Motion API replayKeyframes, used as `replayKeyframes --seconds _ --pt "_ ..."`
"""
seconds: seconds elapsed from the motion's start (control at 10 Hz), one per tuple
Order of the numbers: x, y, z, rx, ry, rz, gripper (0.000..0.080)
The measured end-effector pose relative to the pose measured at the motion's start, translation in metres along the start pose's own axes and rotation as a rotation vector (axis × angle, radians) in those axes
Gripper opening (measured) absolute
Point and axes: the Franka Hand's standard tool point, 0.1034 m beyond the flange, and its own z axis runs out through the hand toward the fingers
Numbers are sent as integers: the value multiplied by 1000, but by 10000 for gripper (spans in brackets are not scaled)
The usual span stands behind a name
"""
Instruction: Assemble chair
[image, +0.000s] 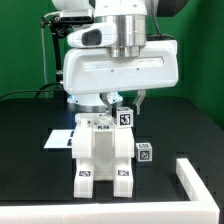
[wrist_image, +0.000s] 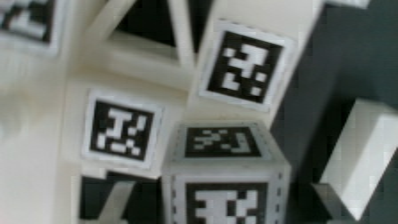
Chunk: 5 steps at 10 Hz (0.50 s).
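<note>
Chair: small white chunky-barred plastic chair (image: 100, 152) on black table (image: 30, 175)
Grip: fingers (image: 113, 101) at chair's top, holding small tagged piece

Bkgd: flat green backdrop (image: 25, 60) across the whole rear. Matte black tabletop (image: 30, 170) fills the lower half, meets the green at a straight edge. Low white L-shaped wall (image: 200, 180) sits on the tabletop at ext. view's right, front corner. Light even, soft.
</note>
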Motion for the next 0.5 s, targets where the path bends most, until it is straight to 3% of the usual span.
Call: replayKeyframes --seconds 0.5 --pt "3 -4 1 20 6 703 284"
